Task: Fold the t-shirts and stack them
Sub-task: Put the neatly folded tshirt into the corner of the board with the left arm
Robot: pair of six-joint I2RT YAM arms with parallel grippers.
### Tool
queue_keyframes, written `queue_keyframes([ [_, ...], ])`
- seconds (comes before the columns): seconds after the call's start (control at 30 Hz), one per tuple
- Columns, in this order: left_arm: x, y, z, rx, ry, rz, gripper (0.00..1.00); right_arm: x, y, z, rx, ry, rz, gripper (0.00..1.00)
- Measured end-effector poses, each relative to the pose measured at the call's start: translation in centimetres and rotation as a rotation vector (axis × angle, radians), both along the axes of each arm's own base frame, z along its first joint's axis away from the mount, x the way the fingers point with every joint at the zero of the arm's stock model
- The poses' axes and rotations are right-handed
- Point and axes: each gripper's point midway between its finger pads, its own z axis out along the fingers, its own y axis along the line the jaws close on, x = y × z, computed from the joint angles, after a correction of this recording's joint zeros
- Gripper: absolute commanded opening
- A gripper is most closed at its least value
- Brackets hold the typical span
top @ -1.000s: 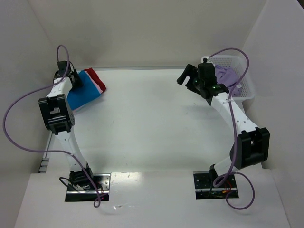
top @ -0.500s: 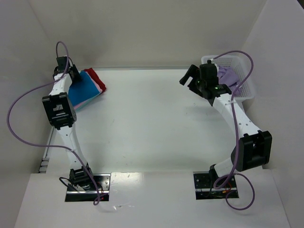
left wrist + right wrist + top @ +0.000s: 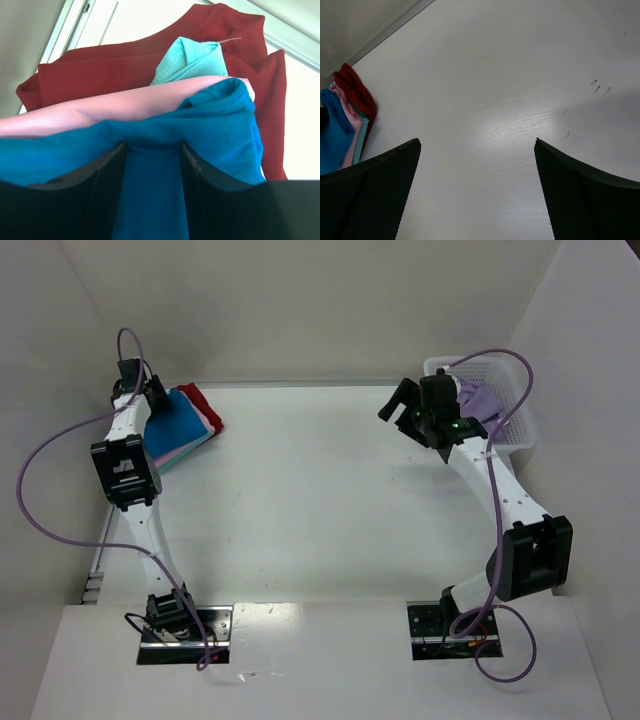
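A stack of folded t-shirts lies at the table's far left: bright blue [image 3: 172, 426] on top, pink [image 3: 208, 421] and red [image 3: 200, 398] beneath. My left gripper [image 3: 150, 400] sits at the stack's left edge. In the left wrist view its jaws [image 3: 152, 145] are half open around a fold of the blue shirt [image 3: 220, 125], with pink [image 3: 125, 105], teal [image 3: 190, 60] and red [image 3: 110, 75] layers beyond. A lavender shirt [image 3: 480, 398] lies in the white basket [image 3: 522, 432]. My right gripper [image 3: 400, 405] is open and empty above bare table [image 3: 477, 142], left of the basket.
White walls close in the table at the back and both sides. The stack also shows at the far left of the right wrist view [image 3: 350, 115]. Purple cables loop off both arms.
My left arm has moved slightly toward the back wall with the blue shirt, whose near part has pulled in, baring pink and teal edges. My right gripper has shifted slightly toward the basket.
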Motion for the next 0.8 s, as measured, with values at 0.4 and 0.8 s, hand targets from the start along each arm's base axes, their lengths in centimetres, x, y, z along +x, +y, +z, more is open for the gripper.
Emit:
queue_keyframes([
  [0.4,-0.9,-1.3,4.4,-0.028,-0.046,-0.054,0.93,-0.3,-0.5,-0.4,-0.033,0.013,0.014,1.0],
  [0.8,-10.3,-9.4,31.3,0.106,-0.492,-0.216,1.0,-0.3,-2.9,0.9,-0.096,-0.03,0.008,1.0],
])
